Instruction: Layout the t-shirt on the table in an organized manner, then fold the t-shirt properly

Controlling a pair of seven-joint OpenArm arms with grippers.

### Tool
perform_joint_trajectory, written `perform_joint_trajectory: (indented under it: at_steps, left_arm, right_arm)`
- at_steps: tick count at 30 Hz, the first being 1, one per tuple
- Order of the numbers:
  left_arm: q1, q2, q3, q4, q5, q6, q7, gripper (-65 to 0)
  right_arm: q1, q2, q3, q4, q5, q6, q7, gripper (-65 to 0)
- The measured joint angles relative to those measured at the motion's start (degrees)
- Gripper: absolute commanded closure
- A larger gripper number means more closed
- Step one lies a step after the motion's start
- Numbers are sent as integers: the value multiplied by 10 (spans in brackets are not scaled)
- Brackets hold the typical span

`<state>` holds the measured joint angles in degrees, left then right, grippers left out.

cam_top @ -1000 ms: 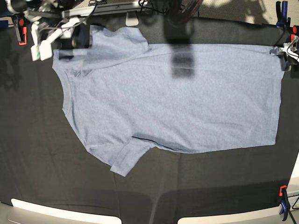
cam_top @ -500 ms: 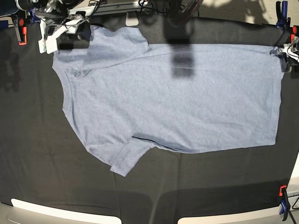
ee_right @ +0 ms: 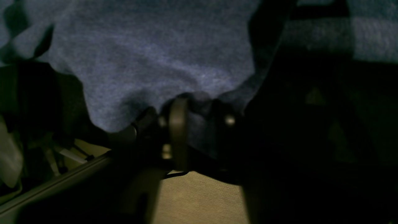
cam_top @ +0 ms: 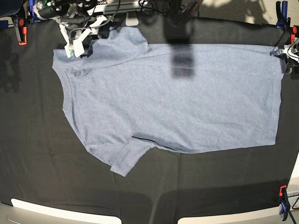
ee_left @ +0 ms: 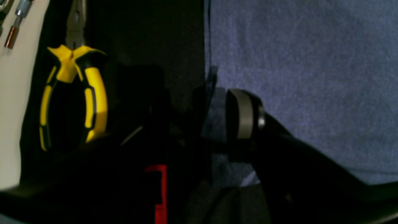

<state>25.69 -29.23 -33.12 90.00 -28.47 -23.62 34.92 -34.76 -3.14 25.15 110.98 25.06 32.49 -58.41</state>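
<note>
Lying flat, the heathered blue-grey t-shirt (cam_top: 173,98) has its sleeve between the right gripper's closing fingers.

**Black cloth table with a shirt spread across it**

The table (cam_top: 37,154) is a broad surface of dark black cloth with faint creases, and it fills nearly the whole base view. The t-shirt (cam_top: 187,102) lies flat on it, light blue-grey. Its hem edge lies just beside the left gripper (cam_top: 283,59). Its collar and upper sleeve lie at the right gripper (cam_top: 100,29). The other sleeve rests on the cloth well away from both grippers. In the left wrist view, yellow-and-black pliers (ee_left: 73,93) lie on the dark cloth just beside that gripper, on the side away from the shirt. Orange and blue clamps (cam_top: 283,205) grip the table's edges.
</note>
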Motion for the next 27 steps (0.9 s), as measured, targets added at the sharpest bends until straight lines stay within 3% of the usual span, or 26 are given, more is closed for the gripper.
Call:
perform_joint_trajectory:
  at_steps: [3,12,18,20,21,25,27]
  left_arm:
    - [0,0,0,0,0,0,0,-266]
    - [0,0,0,0,0,0,-6,-266]
    - [0,0,0,0,0,0,-6,-266]
    - [0,0,0,0,0,0,-6,-266]
    - [0,0,0,0,0,0,-6,-266]
    - [0,0,0,0,0,0,-6,-266]
    - [0,0,0,0,0,0,-6,-266]
  right_arm:
    - [0,1,0,2,0,0,1,-5]
    - [1,1,0,127,-6,-1,30,-3]
    - [13,1,0,132,-4,-2,-5,-7]
    - [13,1,0,132,-5,-2,-75,-46]
    - [6,1,0,132,-14,-1,-78,-83]
    - [-31,1,0,132,-43,10,-66,-243]
    - [-39,1,0,132,-54,20,-28,-302]
